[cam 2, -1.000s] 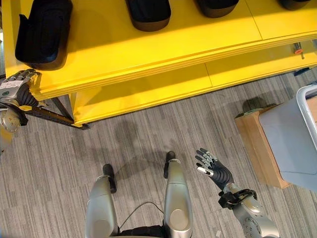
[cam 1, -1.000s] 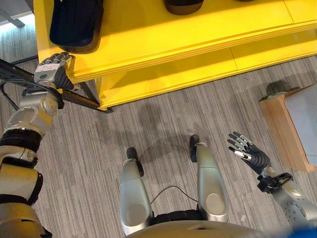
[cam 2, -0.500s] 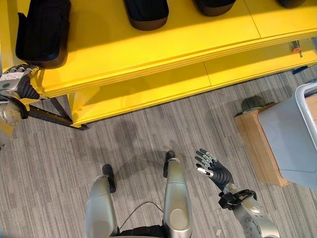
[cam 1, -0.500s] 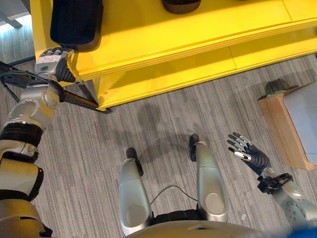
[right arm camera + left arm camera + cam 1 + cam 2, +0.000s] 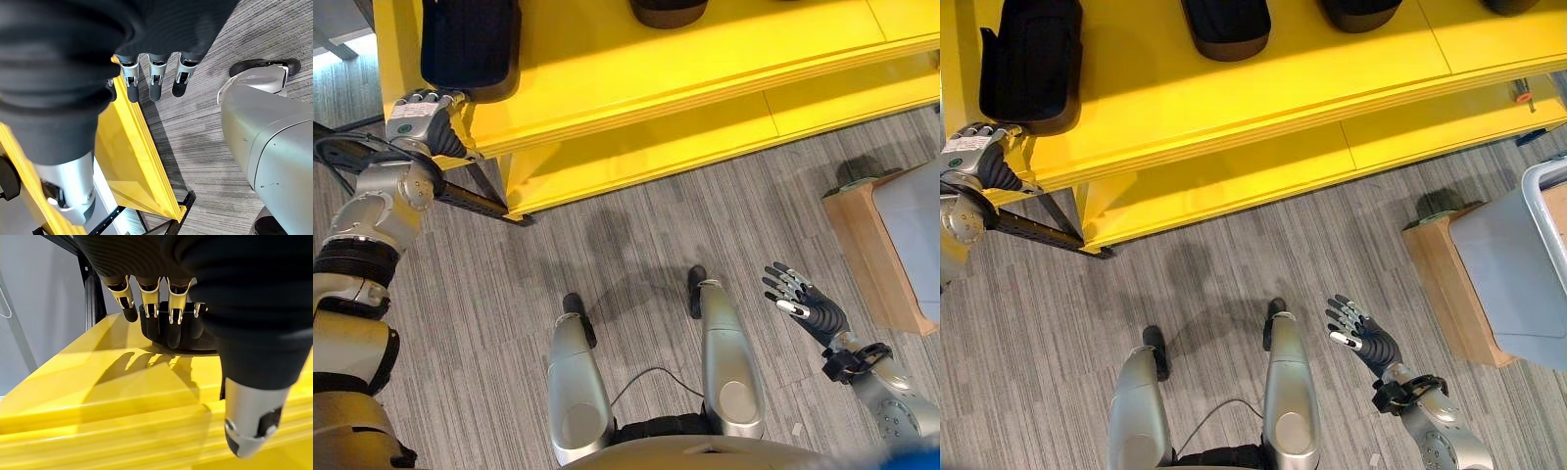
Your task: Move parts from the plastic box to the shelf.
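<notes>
A black part (image 5: pixel 470 44) lies on the yellow shelf (image 5: pixel 636 69) at its left end. My left hand (image 5: pixel 419 122) is at the shelf's front edge just below that part, open and holding nothing. In the left wrist view its straight fingers (image 5: pixel 149 303) reach over the shelf top toward the part (image 5: pixel 208 339). My right hand (image 5: pixel 803 305) hangs open and empty over the floor at the lower right. The grey plastic box (image 5: pixel 1518 284) stands at the far right.
More black parts (image 5: pixel 1227 27) (image 5: pixel 1361 12) sit further along the shelf top. The box rests on a wooden stand (image 5: pixel 867 250). A lower yellow shelf board (image 5: pixel 705 137) juts out over the grey striped floor (image 5: pixel 636 245). A black frame bar (image 5: pixel 470 196) runs by the shelf's left corner.
My left hand has risen a little and come closer to the shelf's edge under the black part. The right hand has not moved.
</notes>
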Robot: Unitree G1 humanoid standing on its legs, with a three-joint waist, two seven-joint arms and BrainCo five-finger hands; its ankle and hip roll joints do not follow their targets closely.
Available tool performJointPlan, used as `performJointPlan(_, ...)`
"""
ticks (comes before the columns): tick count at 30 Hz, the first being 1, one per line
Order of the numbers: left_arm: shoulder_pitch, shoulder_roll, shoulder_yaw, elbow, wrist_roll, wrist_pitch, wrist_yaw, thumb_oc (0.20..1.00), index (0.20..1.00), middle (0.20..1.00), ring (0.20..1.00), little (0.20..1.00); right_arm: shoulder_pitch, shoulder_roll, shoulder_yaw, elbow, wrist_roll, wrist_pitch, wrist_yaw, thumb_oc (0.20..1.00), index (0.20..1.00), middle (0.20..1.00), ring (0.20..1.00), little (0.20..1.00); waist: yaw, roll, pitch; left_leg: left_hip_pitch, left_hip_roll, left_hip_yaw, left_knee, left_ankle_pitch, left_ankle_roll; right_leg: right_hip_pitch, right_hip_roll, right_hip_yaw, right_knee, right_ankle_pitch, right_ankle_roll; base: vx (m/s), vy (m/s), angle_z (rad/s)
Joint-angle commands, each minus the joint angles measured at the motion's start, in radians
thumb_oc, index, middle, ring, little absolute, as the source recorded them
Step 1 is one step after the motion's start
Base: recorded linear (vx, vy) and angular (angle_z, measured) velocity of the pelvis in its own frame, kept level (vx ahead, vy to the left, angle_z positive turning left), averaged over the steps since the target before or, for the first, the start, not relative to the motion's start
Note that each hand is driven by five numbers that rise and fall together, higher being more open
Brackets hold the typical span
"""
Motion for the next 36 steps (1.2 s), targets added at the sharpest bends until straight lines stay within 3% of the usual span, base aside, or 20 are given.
performJointPlan(1,-0.048,0.087,0.003,-0.053,-0.027,-0.005,0.022,1.0,1.0,1.0,1.0,1.0,0.049,-0.018,-0.007,0.006,0.015,-0.022,0.013,1.0,1.0,1.0,1.0,1.0,0.005,-0.04,-0.062,-0.056,0.033,-0.071,0.023,0.035,0.004,0.079,-0.095,0.037,-0.119,0.109,0.086,0.0,0.0,0.0)
performJointPlan(36,-0.128,0.057,-0.071,-0.067,-0.04,-0.022,0.004,1.0,1.0,1.0,1.0,1.0,0.054,-0.018,-0.001,0.018,0.016,-0.028,0.009,1.0,1.0,1.0,1.0,1.0,-0.008,-0.026,-0.068,-0.039,0.03,-0.069,0.025,0.035,0.002,0.083,-0.099,0.049,-0.102,0.105,0.086,0.0,0.0,0.0)
